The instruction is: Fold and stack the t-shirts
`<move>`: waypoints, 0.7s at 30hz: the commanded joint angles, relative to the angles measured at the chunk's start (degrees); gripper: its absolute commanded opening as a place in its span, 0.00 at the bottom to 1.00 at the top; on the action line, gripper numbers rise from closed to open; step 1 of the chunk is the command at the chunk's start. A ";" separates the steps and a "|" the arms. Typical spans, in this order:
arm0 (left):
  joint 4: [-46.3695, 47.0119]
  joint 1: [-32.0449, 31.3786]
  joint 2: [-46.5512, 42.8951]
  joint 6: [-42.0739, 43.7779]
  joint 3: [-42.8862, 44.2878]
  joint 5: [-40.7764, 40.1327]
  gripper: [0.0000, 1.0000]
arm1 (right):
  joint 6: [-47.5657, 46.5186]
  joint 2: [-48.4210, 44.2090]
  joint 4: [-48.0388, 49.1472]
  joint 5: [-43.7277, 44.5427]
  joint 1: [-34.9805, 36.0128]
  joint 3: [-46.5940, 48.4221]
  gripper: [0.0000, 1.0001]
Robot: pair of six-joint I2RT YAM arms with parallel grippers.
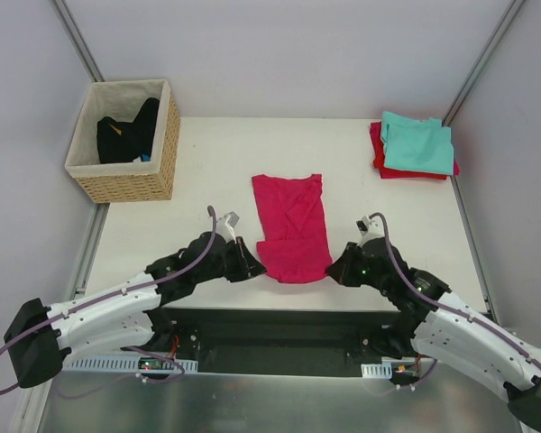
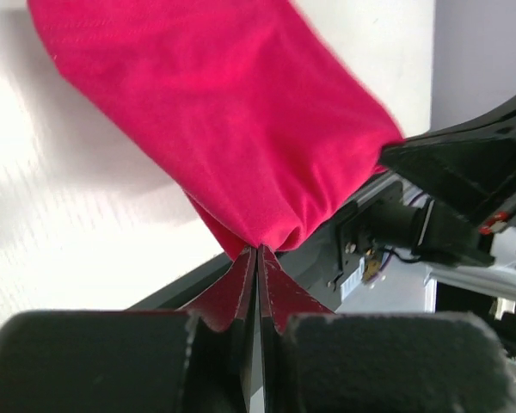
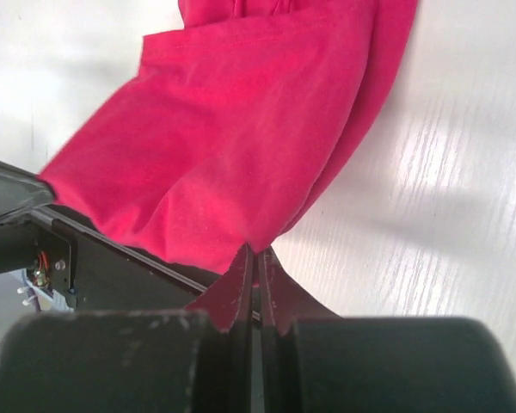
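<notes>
Magenta t-shirt (image 1: 291, 225) lying lengthwise, left gripper (image 1: 255, 267) pinching its 7 o'clock corner, right gripper (image 1: 334, 269) pinching the 5 o'clock corner

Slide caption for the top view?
Left gripper and right gripper pinch pink shirt by its near corners; teal shirt lies on red shirt, far right.

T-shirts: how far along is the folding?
Done: a folded teal shirt lies on a red shirt at far right. In hand: the left gripper and right gripper pinch near corners of the pink shirt, mid-fold. Remaining: finishing it, stacking it, perhaps the dark cloth in the basket.
</notes>
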 commanded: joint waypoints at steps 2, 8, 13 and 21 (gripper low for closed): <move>-4.80 1.74 1.54 4.19 6.66 -6.27 0.00 | -3.89 5.44 0.39 3.78 0.22 5.46 0.01; -4.54 7.37 9.18 9.28 13.60 -2.58 0.00 | -6.70 13.79 5.75 1.16 -5.21 9.24 0.01; -2.61 12.73 14.64 11.74 17.57 1.62 0.00 | -10.13 19.50 7.96 -1.75 -10.32 14.77 0.00; -0.58 16.51 21.49 13.06 22.75 4.27 0.00 | -12.68 30.92 9.36 -6.49 -16.83 25.49 0.00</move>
